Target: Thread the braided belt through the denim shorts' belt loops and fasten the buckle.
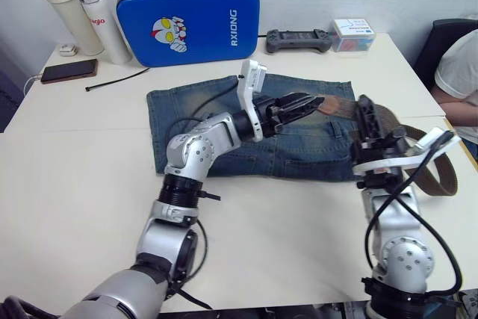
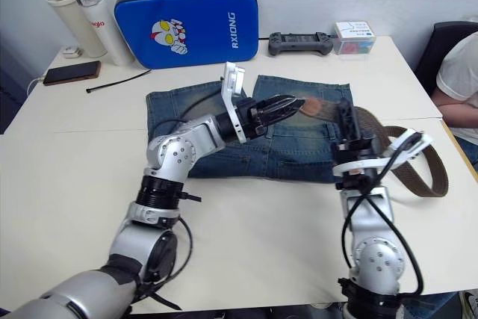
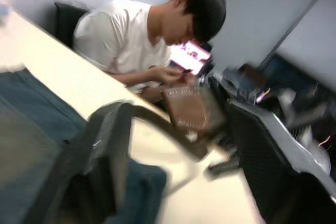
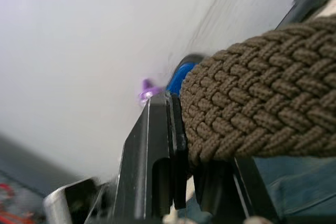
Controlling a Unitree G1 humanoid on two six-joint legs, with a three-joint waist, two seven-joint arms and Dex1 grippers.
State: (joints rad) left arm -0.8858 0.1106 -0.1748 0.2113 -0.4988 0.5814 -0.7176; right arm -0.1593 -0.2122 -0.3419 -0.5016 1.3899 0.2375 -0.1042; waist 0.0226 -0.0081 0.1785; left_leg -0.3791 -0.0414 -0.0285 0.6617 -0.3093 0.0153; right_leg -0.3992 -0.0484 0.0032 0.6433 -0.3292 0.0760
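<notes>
Braided belt (image 1: 441, 173): dark brown strap, long axis running across the waistband end of the denim shorts (image 1: 194, 121), which lie flat on the white worktop (image 1: 75, 177). Its lighter tan tip (image 1: 326, 105) sits at the mouth of my left end effector (image 1: 310, 102), whose fingers are opening, not pinched on that tip. From there the strap runs toward my right, passes through my right end effector (image 2: 348, 121), and loops out past the shorts' edge onto the worktop. In the right wrist view the braid (image 4: 262, 114) lies pressed against one black finger (image 4: 157, 150), so I judge that end effector clamped on the strap.

Key relation: tip lies directly at the left end effector, strap body at the right; the left is nearer the waistband. Belt loops and buckle: I cannot make them out. Threading looks barely begun.
</notes>
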